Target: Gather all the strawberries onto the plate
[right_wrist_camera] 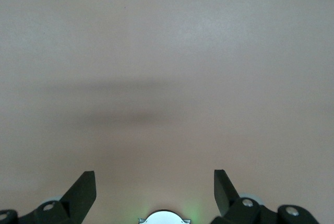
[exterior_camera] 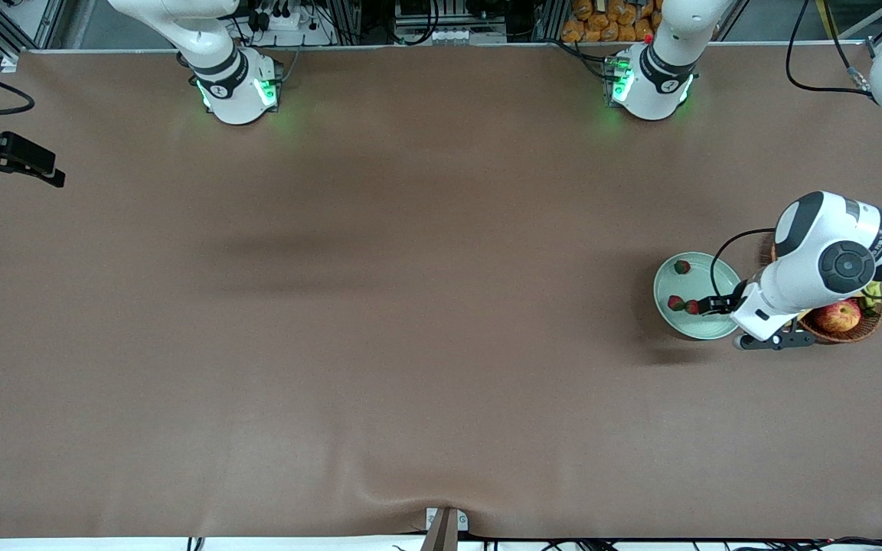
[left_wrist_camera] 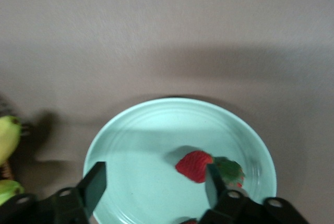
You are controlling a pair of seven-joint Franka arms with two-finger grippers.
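The pale mint-green plate (exterior_camera: 705, 327) (left_wrist_camera: 130, 140) lies toward the left arm's end of the table, beside the basket. Three strawberries rest in it: one (exterior_camera: 682, 267) by the rim farther from the front camera, and two side by side (exterior_camera: 675, 303) (exterior_camera: 692, 308). My left gripper (exterior_camera: 707, 306) (left_wrist_camera: 153, 182) hangs low over the plate, open and holding nothing. A strawberry (left_wrist_camera: 195, 165) with a green cap lies on the plate just inside one finger (left_wrist_camera: 211, 185). My right gripper (right_wrist_camera: 154, 179) waits open over bare table.
A brown wicker basket (exterior_camera: 862, 329) holds a red-yellow apple (exterior_camera: 837, 315) and green fruit (left_wrist_camera: 8, 135), and is partly hidden under the left arm's wrist. Brown cloth covers the whole table, with a raised fold near the front edge (exterior_camera: 441, 501).
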